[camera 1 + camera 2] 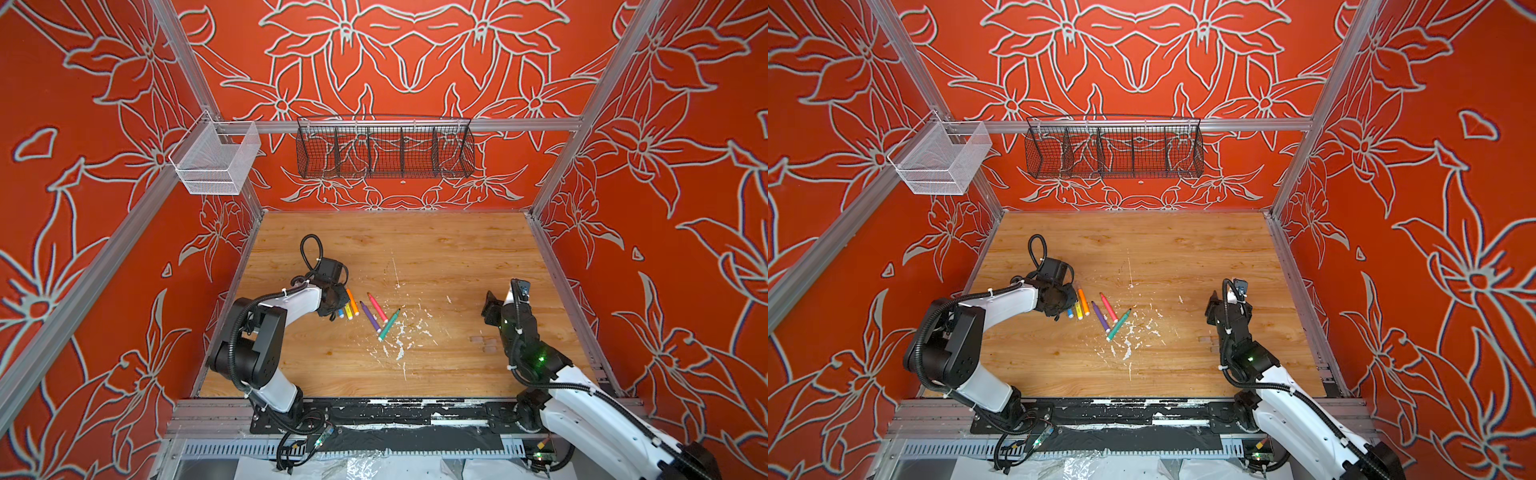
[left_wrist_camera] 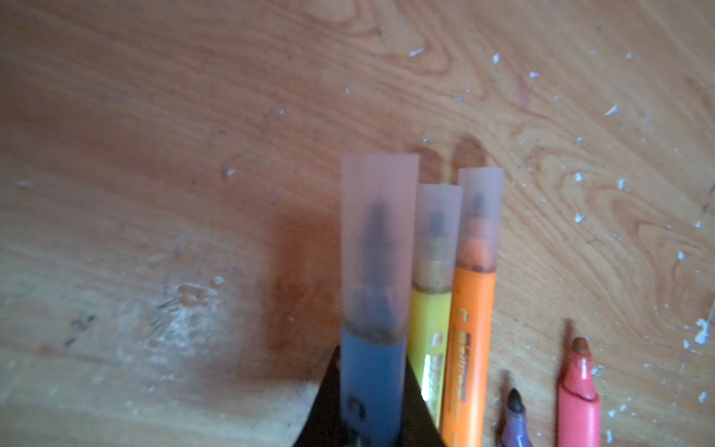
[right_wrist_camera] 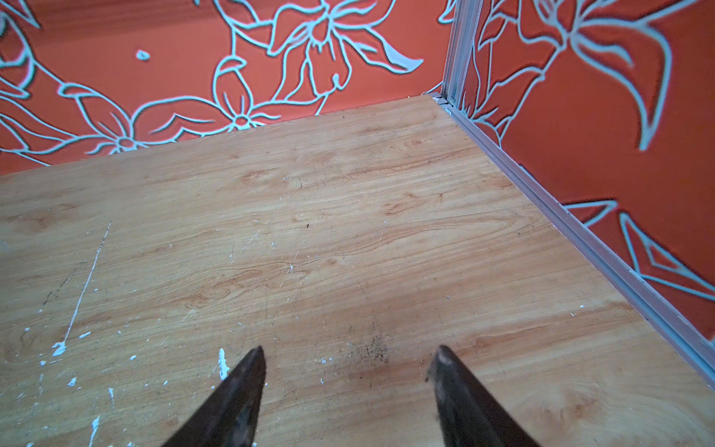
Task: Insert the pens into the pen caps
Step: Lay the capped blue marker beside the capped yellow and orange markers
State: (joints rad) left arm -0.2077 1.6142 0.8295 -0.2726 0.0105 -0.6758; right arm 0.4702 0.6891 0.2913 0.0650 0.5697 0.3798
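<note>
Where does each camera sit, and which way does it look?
Top views: high over the near edge, looking down at the table; left arm and right arm show.
Left wrist: on its arm, looking along the left end effector, shut on the blue pen.
Right wrist: on its arm, looking past the open right end effector to a wall corner.
Shared: left wrist and both top views show the orange pen.

Red-orange walls (image 1: 249, 41), pale flower outlines everywhere
Wood-grain table (image 1: 436, 249), then blue pen (image 2: 369, 383), yellow pen (image 2: 429, 321), orange pen (image 2: 470, 309), purple pen (image 1: 370, 316), pink pen (image 1: 377, 307), green pen (image 1: 389, 324).

Blurry blue pen (image 2: 371, 381) (lower body offscreen)
</note>
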